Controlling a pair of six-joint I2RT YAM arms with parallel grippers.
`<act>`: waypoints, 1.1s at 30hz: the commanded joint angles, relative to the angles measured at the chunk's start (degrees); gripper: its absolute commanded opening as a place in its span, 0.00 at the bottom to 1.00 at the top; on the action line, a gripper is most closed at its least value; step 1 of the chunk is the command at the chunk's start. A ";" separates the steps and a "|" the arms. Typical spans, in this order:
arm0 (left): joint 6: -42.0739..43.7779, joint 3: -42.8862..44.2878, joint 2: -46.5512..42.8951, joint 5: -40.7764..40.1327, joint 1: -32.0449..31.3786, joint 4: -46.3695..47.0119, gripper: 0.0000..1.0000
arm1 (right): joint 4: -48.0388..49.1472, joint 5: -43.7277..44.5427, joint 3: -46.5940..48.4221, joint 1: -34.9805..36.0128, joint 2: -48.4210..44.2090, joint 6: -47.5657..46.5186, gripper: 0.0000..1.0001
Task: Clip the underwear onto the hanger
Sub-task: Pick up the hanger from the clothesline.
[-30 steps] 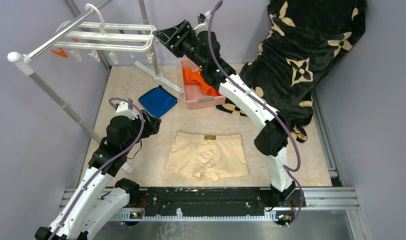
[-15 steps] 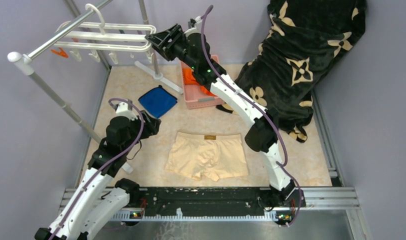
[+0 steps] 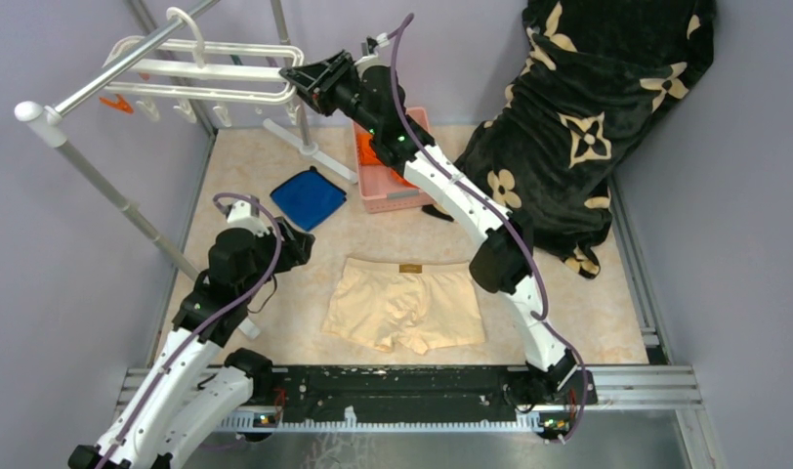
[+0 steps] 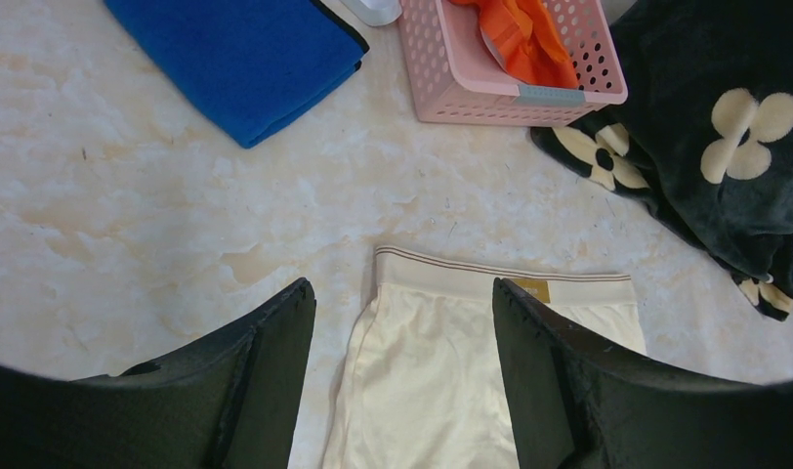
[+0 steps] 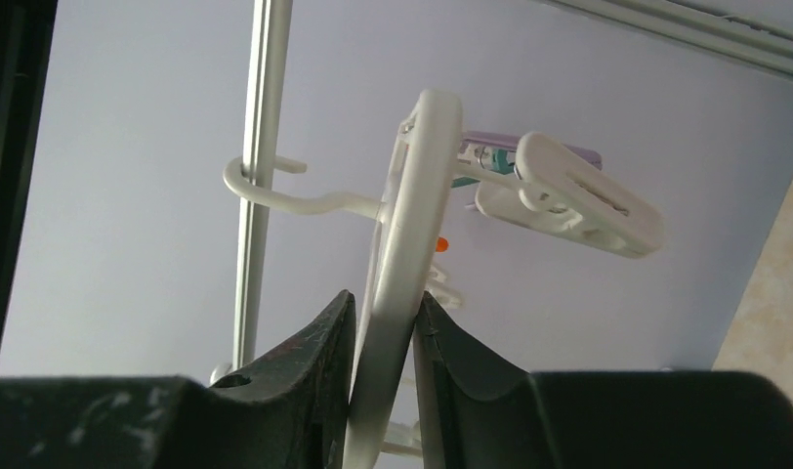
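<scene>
Plainly we are at the opening step, securing the frame before any fabric goes up. Our right pincer (image 5: 385,313) reaches up to the near end of the hanger (image 3: 212,70), and in the wrist view its two fingers press against either side of the white end bar, pinching it. A white clip (image 5: 578,200) dangles just beside that bar, and the hook sits over the grey rack pole (image 3: 129,59). Our left pincer (image 4: 402,293) hangs spread wide above the surface (image 3: 275,166), its fingers over bare table to the left of the underwear without touching it. The underwear (image 3: 404,303) lies flat on the surface between our two arm bases, label up, well apart from the hanger. Nothing is clipped yet.

We judge that the next move calls for the right arm to hold the frame steady, or bring it down within reach, while the left drops onto the waistband, gathers a fold and lifts it toward a clip. The risk, as we read it, is the frame swinging on its hook or slipping off the pole.

Against the frame a second ago, our right arm has stretched further left, and its pincer, then short of the frame and wider, now grips the end bar. The left arm, the underwear, the blue cloth (image 3: 308,197) and the pink basket (image 3: 393,191) lie as they did.
</scene>
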 commanded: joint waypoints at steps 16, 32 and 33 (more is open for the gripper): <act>-0.10 -0.41 -1.56 0.49 0.37 -0.71 0.72 | 16.94 -1.56 -0.61 1.37 -0.16 12.56 0.00; -0.42 0.63 -1.21 0.55 0.38 -1.33 0.72 | 23.78 5.09 -2.71 2.35 -0.44 23.50 0.00; -0.44 0.63 -1.21 0.49 0.41 -1.42 0.72 | 24.08 5.12 -2.57 2.35 -0.44 23.83 0.00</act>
